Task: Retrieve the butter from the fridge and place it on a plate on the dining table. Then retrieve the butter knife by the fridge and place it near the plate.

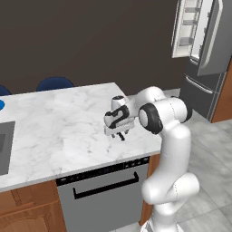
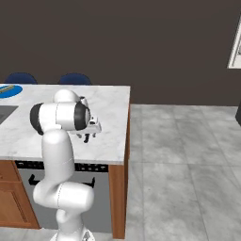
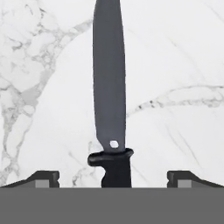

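Kitchen, dark back wall, grey tiled floor. White grey-veined marble bench (image 1: 59, 122) on a brown wood base, a dark-fronted appliance with a bar handle set under it.

Fridge (image 1: 206, 50): dark grey, far right corner, one door swung open on white door shelves.

Plate (image 2: 10, 91): bright blue, flat, at the far left of the bench near the inset sink (image 1: 4, 147), well apart from the arm; a small pale item lies on it, too small to identify.

Claw (image 1: 120, 135): hovering low over the near right part of the bench, pointing down, fingers spread wide with nothing between them gripped.

Butter knife (image 3: 109, 96): black, lying flat on the marble directly beneath the claw. In the hand view its handle sits midway between the two fingertips (image 3: 43, 178), clear of both, and the blade runs straight away from them.
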Robot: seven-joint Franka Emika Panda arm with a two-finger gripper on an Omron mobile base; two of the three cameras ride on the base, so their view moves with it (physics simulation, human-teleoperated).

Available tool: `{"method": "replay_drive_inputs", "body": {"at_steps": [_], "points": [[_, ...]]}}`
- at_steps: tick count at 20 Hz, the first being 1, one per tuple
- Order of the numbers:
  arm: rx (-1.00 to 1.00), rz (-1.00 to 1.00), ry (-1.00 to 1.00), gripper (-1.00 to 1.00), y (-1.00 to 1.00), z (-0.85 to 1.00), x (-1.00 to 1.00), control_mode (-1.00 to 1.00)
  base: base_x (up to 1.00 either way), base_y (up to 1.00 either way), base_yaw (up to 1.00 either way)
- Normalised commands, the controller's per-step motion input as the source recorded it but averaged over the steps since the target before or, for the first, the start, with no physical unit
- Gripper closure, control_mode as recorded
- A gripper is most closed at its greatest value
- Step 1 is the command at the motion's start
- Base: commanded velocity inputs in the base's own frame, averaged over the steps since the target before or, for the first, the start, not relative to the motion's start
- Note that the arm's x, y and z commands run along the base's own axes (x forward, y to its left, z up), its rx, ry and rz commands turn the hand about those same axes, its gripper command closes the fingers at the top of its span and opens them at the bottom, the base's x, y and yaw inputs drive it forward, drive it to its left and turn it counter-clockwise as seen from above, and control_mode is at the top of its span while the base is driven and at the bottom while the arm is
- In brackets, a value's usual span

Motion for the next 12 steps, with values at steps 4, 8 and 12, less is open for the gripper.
{"method": "replay_drive_inputs", "body": {"at_steps": [4, 8, 12], "points": [[0.0, 0.0, 0.02, -1.0, 0.0, -0.27, 0.0, -1.0, 0.0, 0.0, 0.0], [0.0, 0.0, 0.04, 1.0, 0.0, -0.3, 0.0, -1.0, 0.0, 0.0, 0.0], [0.0, 0.0, 0.04, 1.0, 0.0, -0.26, 0.0, -1.0, 0.0, 0.0, 0.0]]}}
